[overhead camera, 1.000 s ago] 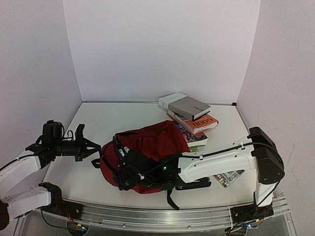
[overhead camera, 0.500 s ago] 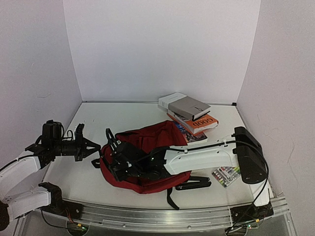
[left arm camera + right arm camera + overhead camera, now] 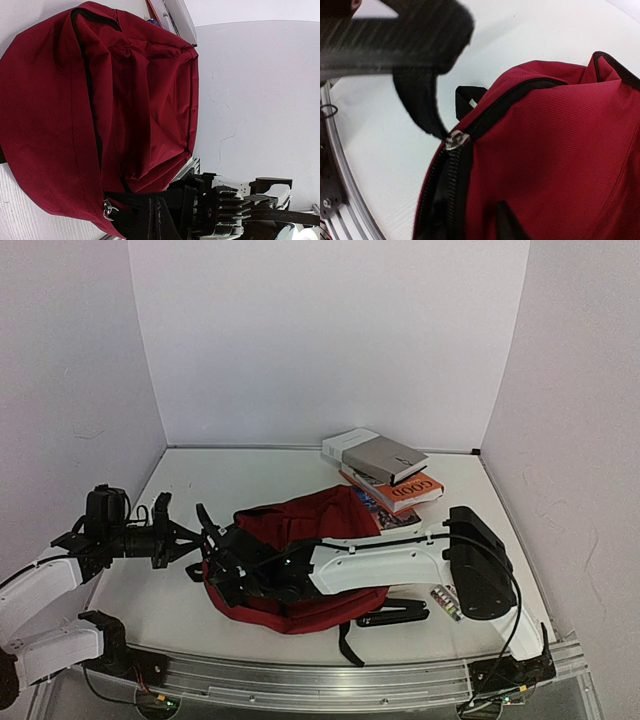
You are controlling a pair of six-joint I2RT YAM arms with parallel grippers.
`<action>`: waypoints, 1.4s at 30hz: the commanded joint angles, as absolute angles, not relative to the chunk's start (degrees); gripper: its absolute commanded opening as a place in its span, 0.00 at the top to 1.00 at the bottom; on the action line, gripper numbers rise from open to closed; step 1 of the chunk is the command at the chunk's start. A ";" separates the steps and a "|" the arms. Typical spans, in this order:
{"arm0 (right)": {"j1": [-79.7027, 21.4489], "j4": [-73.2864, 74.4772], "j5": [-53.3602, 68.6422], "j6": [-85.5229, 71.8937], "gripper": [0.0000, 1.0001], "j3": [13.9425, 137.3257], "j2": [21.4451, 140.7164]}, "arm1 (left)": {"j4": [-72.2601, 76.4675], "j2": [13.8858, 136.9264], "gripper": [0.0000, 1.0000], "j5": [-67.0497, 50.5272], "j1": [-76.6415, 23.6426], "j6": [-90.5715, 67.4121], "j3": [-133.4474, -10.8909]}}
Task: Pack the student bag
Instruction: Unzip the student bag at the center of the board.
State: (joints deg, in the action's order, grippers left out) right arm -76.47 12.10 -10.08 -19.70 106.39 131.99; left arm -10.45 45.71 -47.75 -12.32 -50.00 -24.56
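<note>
The student bag [image 3: 320, 525], dark red with black zippers, lies on its side mid-table and fills the left wrist view [image 3: 60, 100]. My left gripper [image 3: 188, 540] is at the bag's left end, shut on the black pull strap [image 3: 420, 100] that runs to the metal zipper slider [image 3: 454, 139]. My right arm reaches across the bag from the right. Its gripper [image 3: 222, 565] sits at the same left end. Its dark fingertips [image 3: 505, 222] straddle the zipper edge, closing on the fabric [image 3: 560, 150]. The right gripper's body shows in the left wrist view [image 3: 225, 210].
A stack of books [image 3: 385, 470] lies behind the bag at the back right. A pack of markers [image 3: 447, 600] lies right of the bag, under the right arm. Black bag straps [image 3: 395, 615] trail toward the metal rail [image 3: 330, 680] at the near edge.
The right arm has shifted slightly left at the bag's left end, and its jaws have narrowed onto the zipper edge. The left arm has stayed put.
</note>
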 commanded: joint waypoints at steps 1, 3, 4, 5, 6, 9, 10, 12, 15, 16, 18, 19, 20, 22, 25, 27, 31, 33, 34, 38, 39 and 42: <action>-76.38 12.13 -10.52 -17.04 0.99 109.40 131.64 | -10.02 45.40 1.00 -46.78 -12.34 -50.41 -26.08; -76.64 11.96 -10.55 -16.09 1.00 107.91 129.38 | -9.85 45.25 1.00 -46.50 -12.35 -50.31 -26.34; -76.88 11.84 -10.72 -15.62 1.00 106.85 128.13 | -9.43 45.21 1.00 -46.47 -12.37 -50.28 -26.38; -77.30 11.85 -11.46 -15.37 1.00 105.74 126.77 | -8.90 45.34 1.00 -46.38 -12.38 -50.33 -26.40; -77.70 11.86 -12.06 -15.24 1.00 104.53 125.21 | -8.44 45.61 1.00 -46.31 -12.37 -50.36 -26.55; -78.87 11.84 -13.06 -16.24 1.00 99.85 120.85 | -7.51 47.47 1.00 -46.63 -12.38 -49.75 -27.53; -79.24 11.80 -13.29 -16.80 1.00 98.28 119.30 | -7.20 48.37 1.00 -46.86 -12.39 -49.45 -27.98; -80.17 11.69 -13.36 -18.04 1.00 94.98 117.03 | -6.41 50.08 1.00 -47.24 -12.36 -48.92 -28.66; -81.33 11.60 -12.86 -20.06 1.00 91.73 115.10 | -4.22 52.54 1.00 -48.42 -12.39 -48.51 -29.57; -81.64 11.53 -12.85 -20.92 1.00 90.97 114.78 | -3.33 53.59 1.00 -48.90 -12.36 -48.39 -29.93; -82.20 11.38 -12.74 -22.41 1.00 89.83 114.51 | -2.42 55.39 1.00 -50.12 -12.37 -47.89 -31.03; -82.49 11.31 -12.71 -23.16 1.00 89.35 114.42 | -2.02 56.33 1.00 -50.70 -12.36 -47.60 -31.58; -82.78 11.29 -12.71 -23.87 1.00 88.99 114.37 | -1.65 57.23 1.00 -51.20 -12.35 -47.32 -32.09; -83.36 11.30 -12.81 -24.78 1.00 88.45 114.21 | -1.56 58.14 1.00 -51.57 -12.35 -46.43 -33.05; -84.04 11.16 -13.65 -26.14 1.00 87.81 113.42 | -2.85 59.60 1.00 -50.79 -12.34 -44.81 -33.53; -84.29 11.16 -14.53 -26.81 1.00 87.12 112.35 | -3.77 60.68 1.00 -49.72 -12.37 -44.44 -33.32; -84.55 11.12 -15.50 -27.42 1.00 85.84 109.66 | -4.33 62.80 1.00 -46.50 -12.38 -45.56 -31.84; -84.70 11.16 -15.55 -27.56 1.00 85.07 108.16 | -4.43 63.65 1.00 -44.57 -12.28 -46.20 -31.21; -84.72 11.17 -15.57 -27.78 1.00 84.78 107.47 | -4.44 64.14 1.00 -43.87 -12.29 -46.40 -31.08; -84.75 11.19 -17.05 -29.52 1.00 82.63 104.71 | -3.98 64.54 1.00 -39.69 -12.26 -47.65 -30.21; -84.77 11.24 -17.69 -30.24 1.00 82.16 103.88 | -3.36 64.12 1.00 -39.13 -12.28 -48.18 -29.65; -84.81 11.22 -18.67 -32.01 1.00 80.49 101.13 | -0.84 62.84 1.00 -37.53 -12.28 -49.70 -27.78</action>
State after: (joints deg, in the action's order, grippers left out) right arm -83.60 10.92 -16.63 -28.65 82.04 107.30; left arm -5.63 64.43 -43.55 -12.80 -47.83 -29.56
